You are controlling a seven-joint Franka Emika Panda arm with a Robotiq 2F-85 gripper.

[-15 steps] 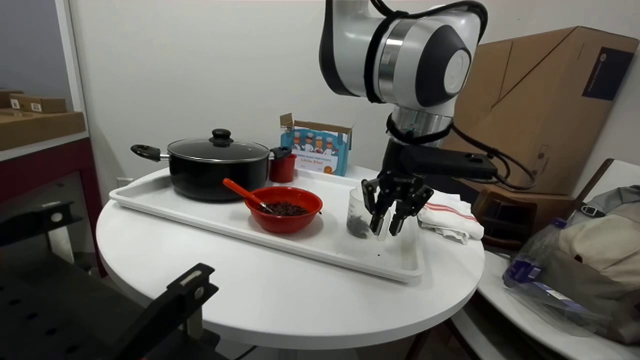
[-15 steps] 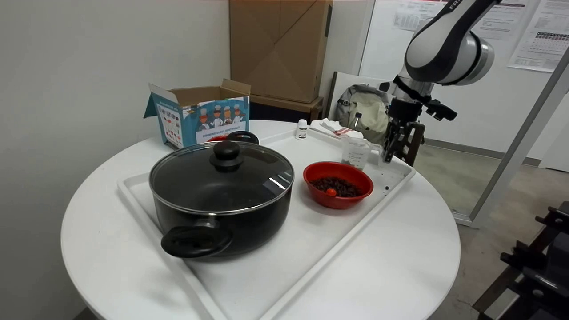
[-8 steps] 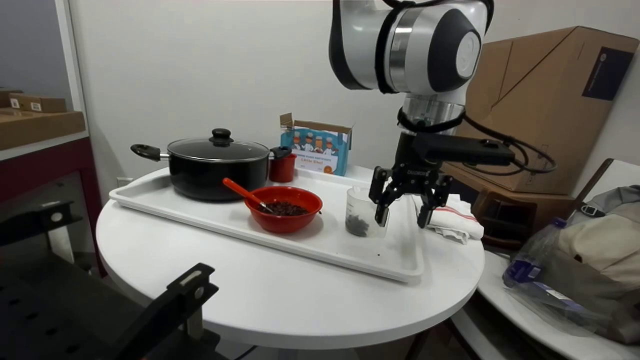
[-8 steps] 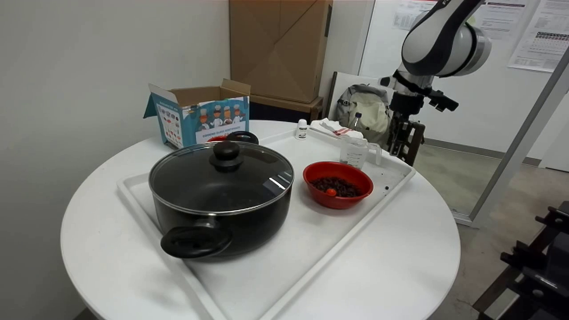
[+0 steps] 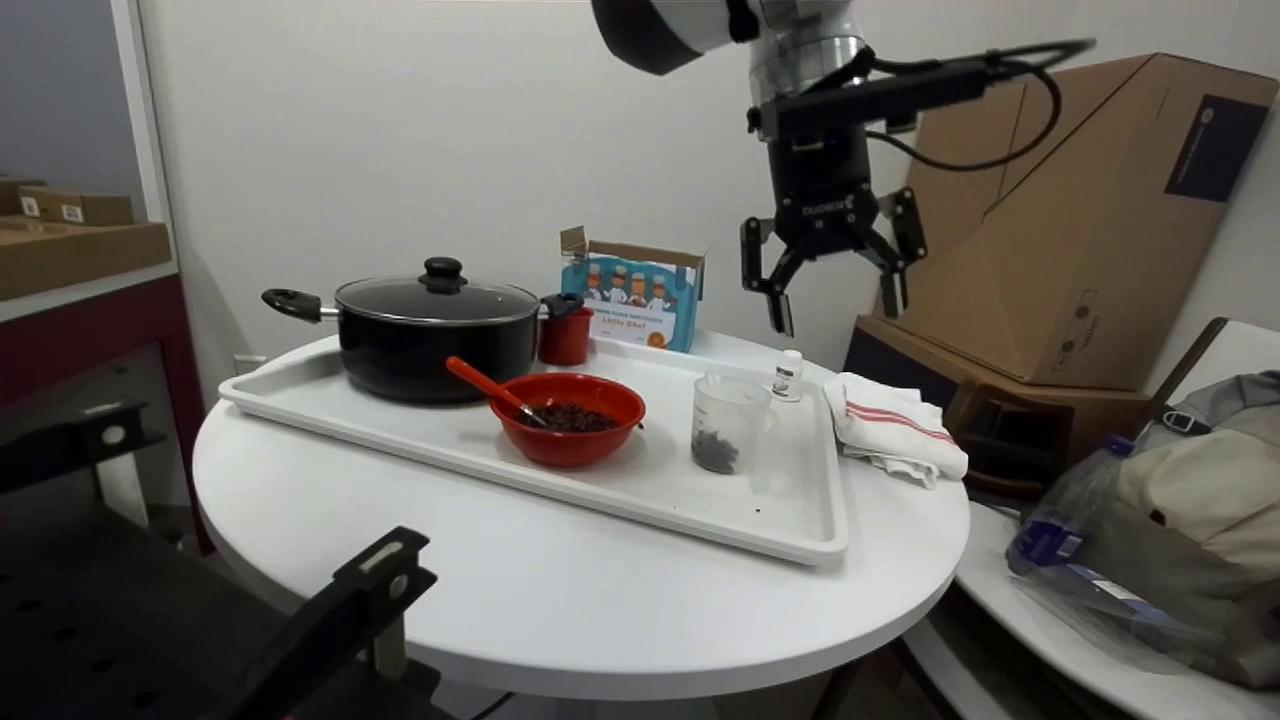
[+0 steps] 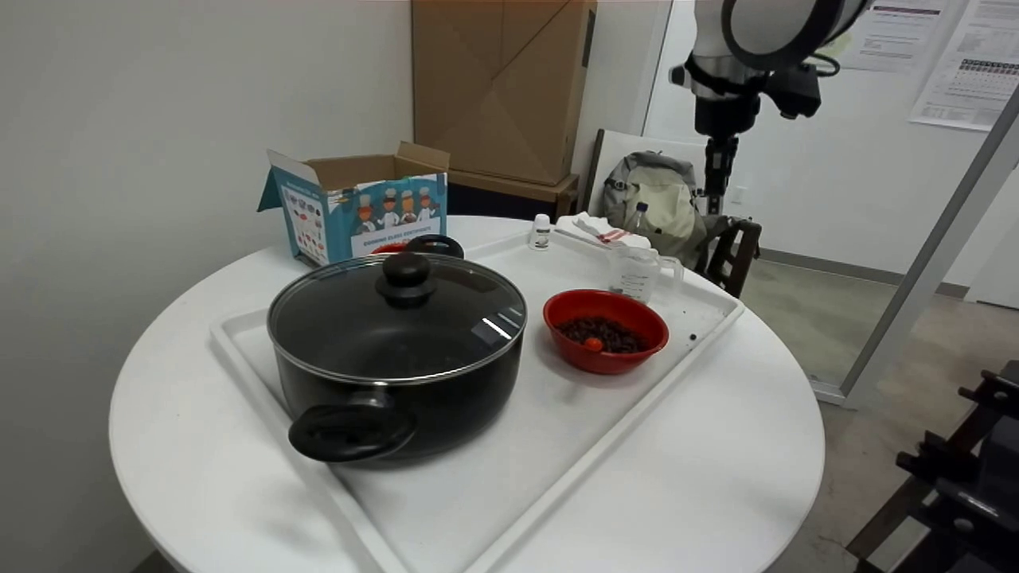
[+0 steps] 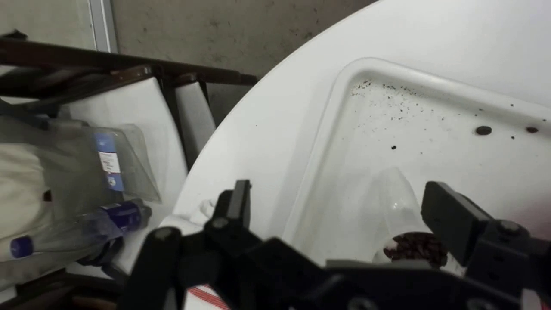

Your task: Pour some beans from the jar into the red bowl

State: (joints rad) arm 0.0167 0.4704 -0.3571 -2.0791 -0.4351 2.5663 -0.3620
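Observation:
The clear jar [image 5: 722, 405] stands upright on the white tray, its handle showing in the wrist view. Dark beans [image 5: 714, 452] lie low inside it; from above they show as a reddish-brown patch of beans [image 7: 417, 246], partly hidden by the gripper. Beside the jar sits the red bowl [image 5: 562, 452], also holding dark beans [image 6: 601, 333] and a red-handled spoon [image 5: 478, 380]. My gripper [image 5: 838, 308] hangs well above the tray, over the jar's handle side. Its fingers are spread wide, with nothing between them.
A black lidded pot [image 5: 435, 350] shares the tray [image 5: 540, 488]. Near the jar are a small white bottle [image 5: 787, 380] and a folded towel [image 5: 895, 425]. Behind stand a red cup [image 5: 565, 340] and a blue box [image 6: 398, 215]. Loose beans and crumbs [image 7: 484, 130] dot the tray.
The fingers, earlier close together at the jar's handle, have parted and let it go. My gripper has risen well clear. Jar and bowl stay on the tray.

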